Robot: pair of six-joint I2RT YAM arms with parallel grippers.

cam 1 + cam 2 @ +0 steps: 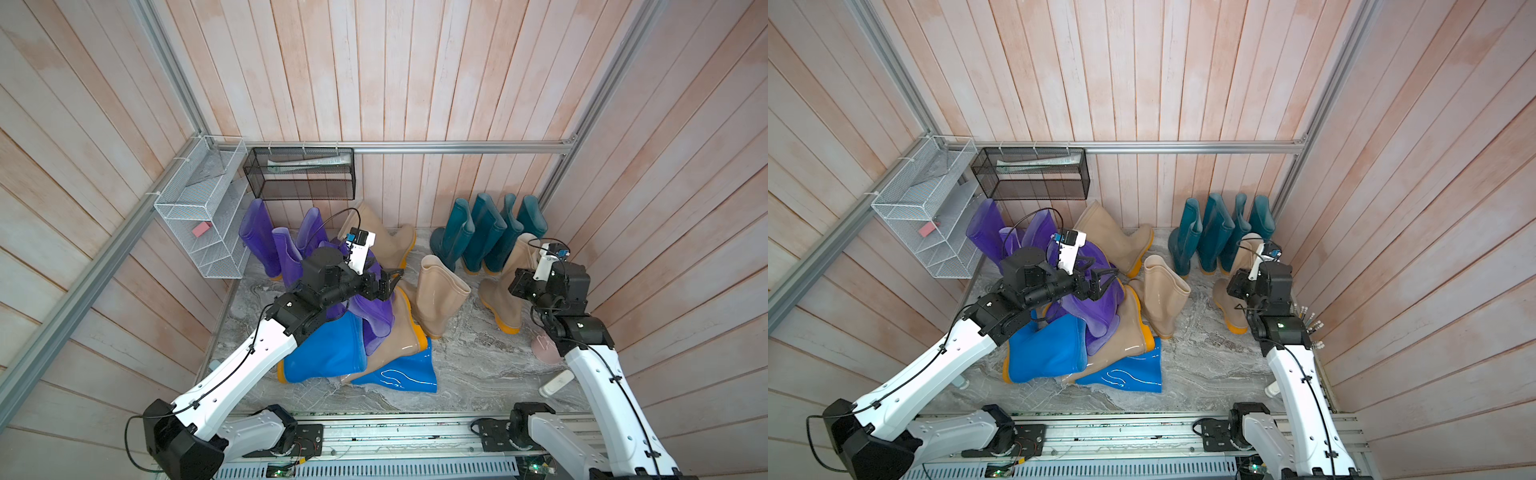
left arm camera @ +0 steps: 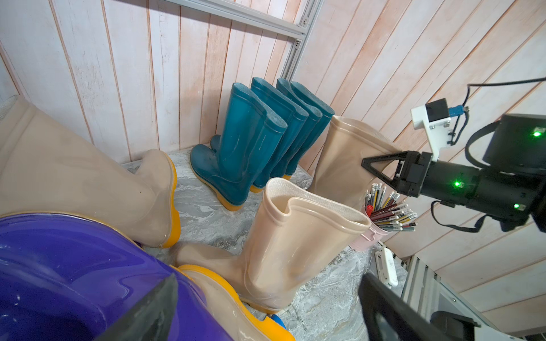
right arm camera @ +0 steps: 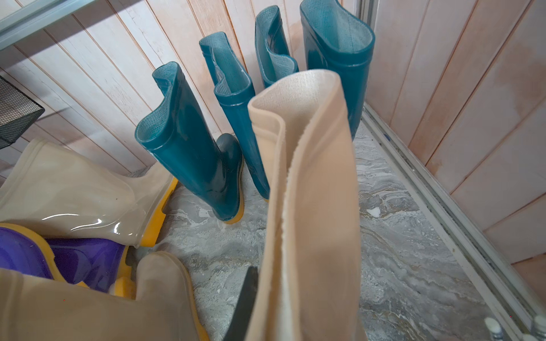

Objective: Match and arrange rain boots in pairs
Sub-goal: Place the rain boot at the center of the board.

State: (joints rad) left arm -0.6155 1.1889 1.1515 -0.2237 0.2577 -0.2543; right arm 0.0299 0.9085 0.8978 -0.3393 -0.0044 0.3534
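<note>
A white wire rack (image 1: 195, 208) on the left wall held a small pink block (image 1: 202, 228) on one of its shelves. Beside it on the back wall, a black mesh basket (image 1: 299, 189) held a long pale packet (image 1: 307, 163). A pink cup (image 2: 369, 236) near the right arm was full of pencils (image 2: 390, 211).

The left gripper (image 1: 390, 284) hung just above the heap of purple boots (image 1: 370, 303). Its fingers (image 2: 153, 313) were spread wide and held nothing. Whether they touched the purple rubber could not be told.

The right gripper (image 1: 517, 286) was clenched on the top rim of a beige boot (image 1: 496, 291). The pinch flattened the shaft, and the boot stood tilted with its yellow sole on the floor.

Four teal boots (image 1: 486, 237) stood upright in a row against the back wall, just behind the held one. A second beige boot (image 1: 440, 295) stood upright in the middle. A third (image 1: 386, 237) leaned near the back wall, and a fourth (image 1: 399, 336) lay in the heap. Two blue boots (image 1: 324, 349) lay flat at the front of the heap. More purple ones (image 1: 266, 237) stood at the back left.
</note>
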